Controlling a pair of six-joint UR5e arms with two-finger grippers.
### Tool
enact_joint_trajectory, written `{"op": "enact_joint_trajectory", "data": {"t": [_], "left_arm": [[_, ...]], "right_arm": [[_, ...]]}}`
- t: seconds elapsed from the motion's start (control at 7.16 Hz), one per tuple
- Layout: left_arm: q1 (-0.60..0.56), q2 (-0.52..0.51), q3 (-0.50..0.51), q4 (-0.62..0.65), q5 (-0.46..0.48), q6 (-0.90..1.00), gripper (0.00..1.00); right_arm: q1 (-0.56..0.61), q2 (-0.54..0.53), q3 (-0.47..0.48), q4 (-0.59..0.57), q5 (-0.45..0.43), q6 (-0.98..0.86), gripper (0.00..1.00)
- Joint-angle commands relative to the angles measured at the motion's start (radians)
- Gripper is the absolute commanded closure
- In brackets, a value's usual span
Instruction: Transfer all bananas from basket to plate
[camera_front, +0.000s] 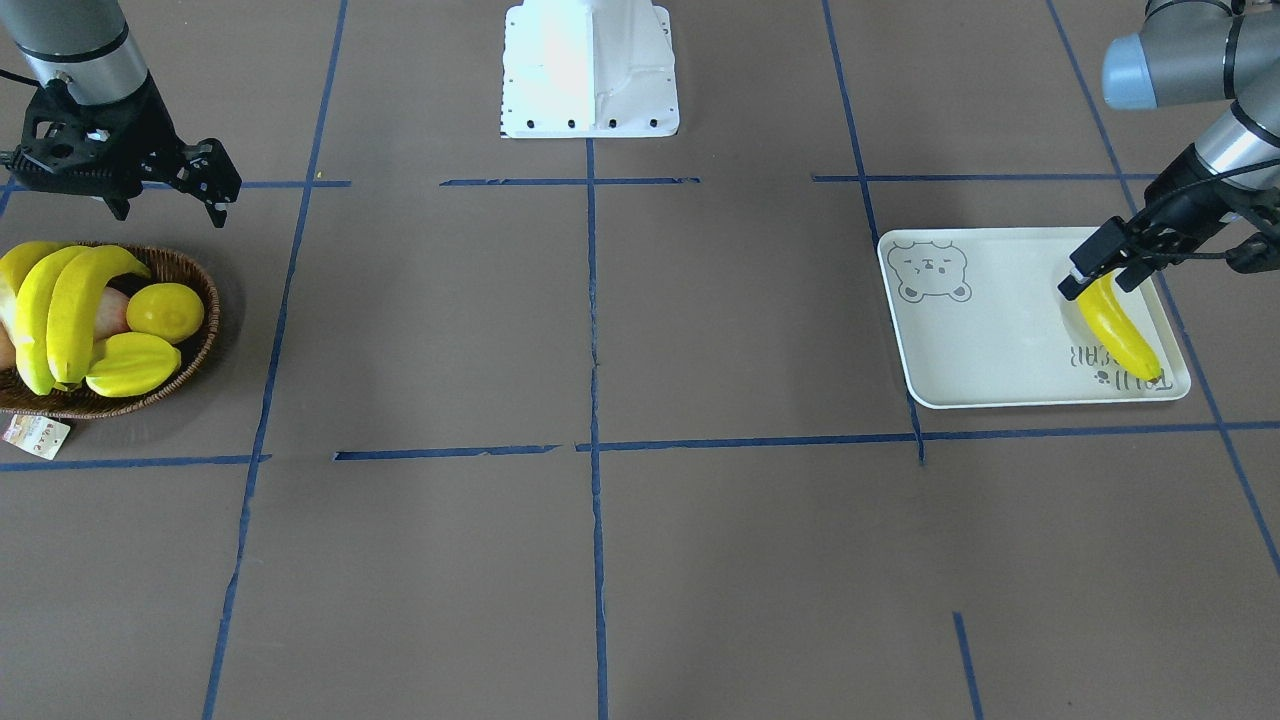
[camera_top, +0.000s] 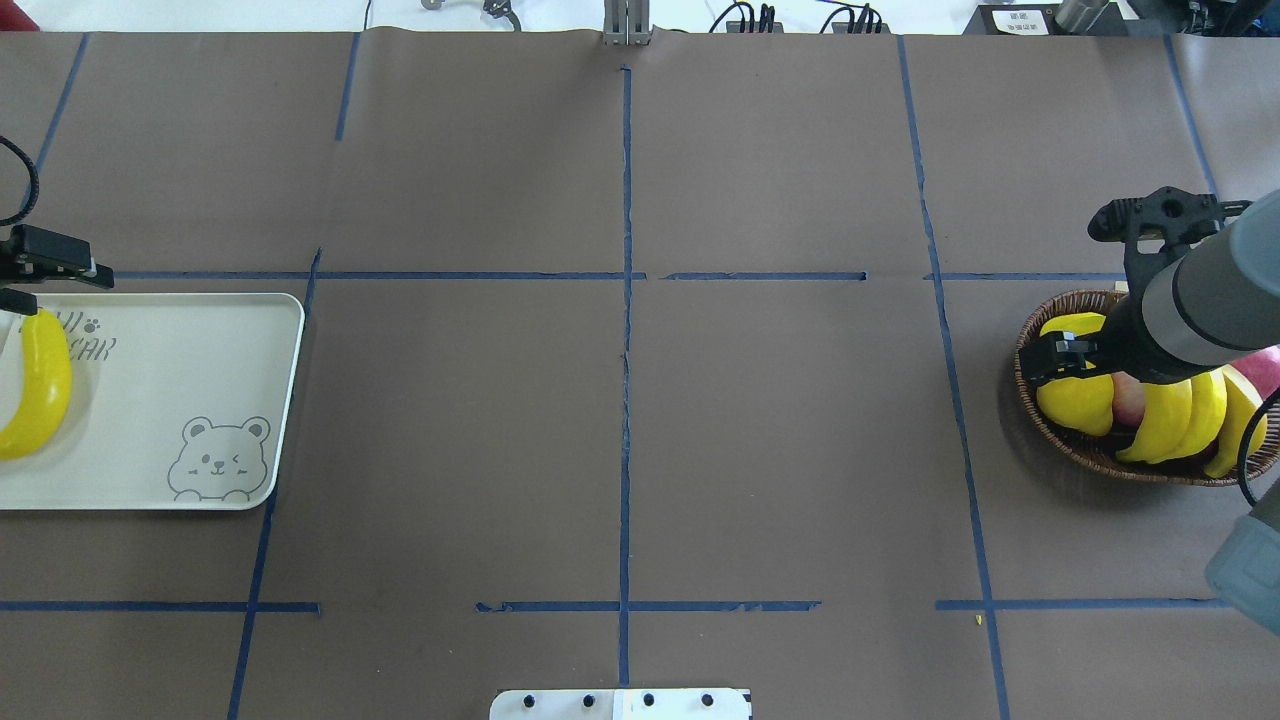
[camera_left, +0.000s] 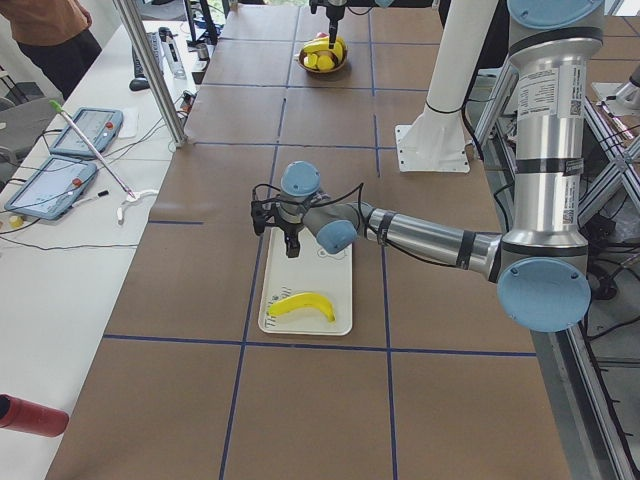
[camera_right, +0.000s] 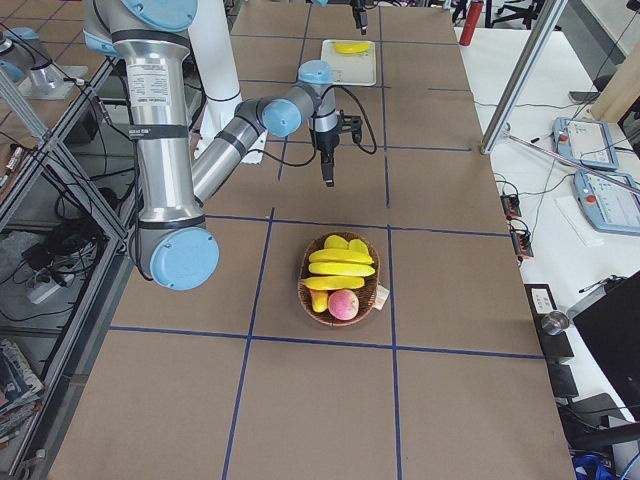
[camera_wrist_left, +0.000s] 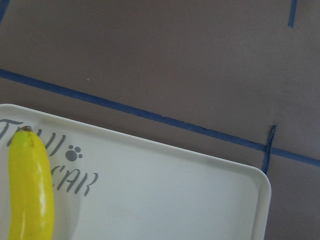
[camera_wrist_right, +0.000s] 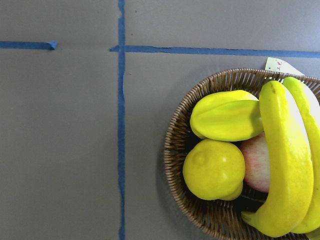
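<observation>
— Basket (camera_front: 205, 330)?
— Left edge of the front view; bananas (camera_front: 70, 310) in it, perhaps three, lemon (camera_front: 165, 311) and starfruit (camera_front: 132, 364) right of them.
— Plate (camera_front: 1000, 330)?
— Far right, one banana (camera_front: 1120, 335) along its right side.

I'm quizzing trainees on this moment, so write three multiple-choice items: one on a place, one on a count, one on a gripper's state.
1. Where is the banana that is out of the basket?
A. on the plate, over its lettering
B. on the table beside the plate
C. on the bare table at its middle

2. How many bananas lie in the basket?
A. one
B. three
C. five

3. The right gripper is:
A. shut on a banana
B. shut on the basket's rim
C. open, holding nothing

Key:
1 A: the banana lies flat at the plate's lettered end and covers part of the lettering.
2 B: three bananas lie side by side across the basket.
3 C: its fingers stand wide apart near the basket with nothing between them.
</observation>
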Motion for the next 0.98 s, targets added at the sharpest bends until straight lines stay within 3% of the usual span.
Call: {"op": "enact_joint_trajectory", "data": {"t": [0.0, 0.84], "left_arm": [[0.006, -0.015, -0.006, -0.002, -0.007, -0.002, 0.0], [0.017, -0.037, -0.012, -0.004, -0.005, -0.002, 0.0]], "right_arm": [[0.0, -0.009, -0.069, 0.001, -0.021, -0.006, 0.0], [0.003, -0.041, -0.164, 0.003, -0.11, -0.083, 0.01]]}}
